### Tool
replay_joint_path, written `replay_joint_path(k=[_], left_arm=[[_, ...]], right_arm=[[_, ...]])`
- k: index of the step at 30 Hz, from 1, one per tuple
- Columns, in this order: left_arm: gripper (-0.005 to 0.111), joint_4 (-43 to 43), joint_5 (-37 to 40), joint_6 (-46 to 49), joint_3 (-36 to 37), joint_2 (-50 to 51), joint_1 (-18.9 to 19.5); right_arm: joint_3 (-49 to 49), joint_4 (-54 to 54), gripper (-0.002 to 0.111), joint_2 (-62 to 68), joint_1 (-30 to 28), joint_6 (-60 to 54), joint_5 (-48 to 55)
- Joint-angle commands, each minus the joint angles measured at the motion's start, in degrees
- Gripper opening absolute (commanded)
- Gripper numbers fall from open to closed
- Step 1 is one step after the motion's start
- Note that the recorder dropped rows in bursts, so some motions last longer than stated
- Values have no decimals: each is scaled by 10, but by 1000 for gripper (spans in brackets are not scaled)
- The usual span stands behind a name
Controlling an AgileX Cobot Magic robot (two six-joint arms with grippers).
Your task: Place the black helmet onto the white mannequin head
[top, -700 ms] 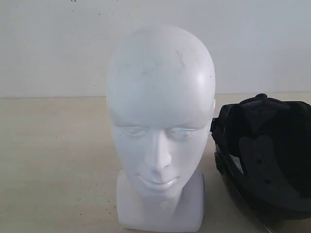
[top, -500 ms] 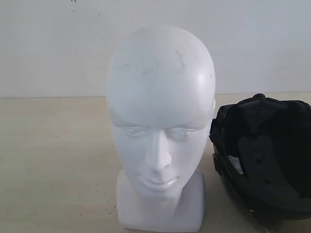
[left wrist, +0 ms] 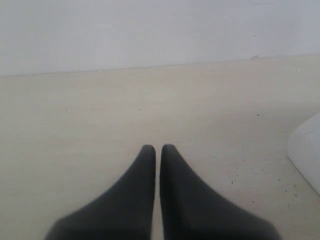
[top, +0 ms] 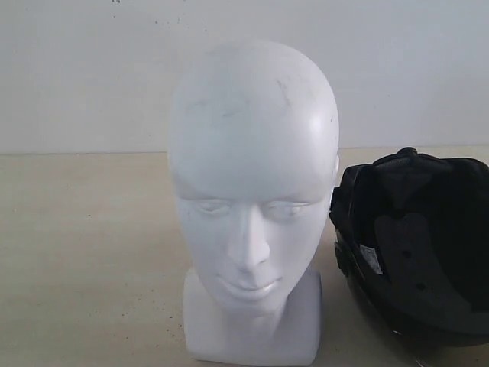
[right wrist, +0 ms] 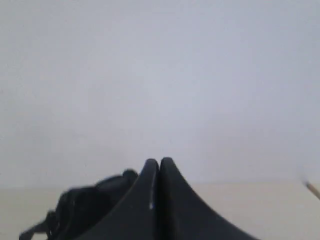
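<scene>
The white mannequin head [top: 252, 199] stands upright on its square base in the middle of the exterior view, face toward the camera, crown bare. Right beside it on the table lies the black helmet [top: 416, 245], tipped so its dark padded lining faces the camera; its right part is cut off by the frame. In the right wrist view the helmet [right wrist: 85, 210] shows dark and blurred beyond my right gripper [right wrist: 159, 161], which is shut and holds nothing. My left gripper [left wrist: 156, 148] is shut and empty above bare table, with a corner of the head's base [left wrist: 306, 152] at the picture's edge. Neither gripper shows in the exterior view.
The pale beige table [top: 84, 252] runs back to a plain white wall [top: 92, 69]. A thin light stick-like tip [right wrist: 313, 189] pokes in at the edge of the right wrist view.
The helmet has shifted slightly, showing a small white label inside its lining. The head has not moved.
</scene>
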Motion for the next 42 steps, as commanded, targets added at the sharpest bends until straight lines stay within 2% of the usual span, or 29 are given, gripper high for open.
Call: replay_joint_path(k=[1, 7, 11, 19, 27, 35, 38, 42], left_arm=[[4, 0, 0, 0, 2, -2, -2], [4, 0, 0, 0, 2, -2, -2], [4, 0, 0, 0, 2, -2, -2], [4, 0, 0, 0, 2, -2, -2], [4, 0, 0, 0, 2, -2, -2], [4, 0, 0, 0, 2, -2, -2], [4, 0, 0, 0, 2, -2, -2], [4, 0, 0, 0, 2, -2, -2]], right_arm=[[-109, -4, 0, 53, -4, 0, 63], [-257, -42, 0, 203, -4, -1, 218], [-291, -29, 0, 266, -4, -1, 194], [-295, -29, 0, 292, -4, 6, 86], [-323, -19, 0, 367, -4, 13, 238], [-323, -18, 0, 405, -4, 27, 192], [-322, -18, 0, 404, -4, 36, 212], [-268, -18, 0, 405, -4, 73, 184]])
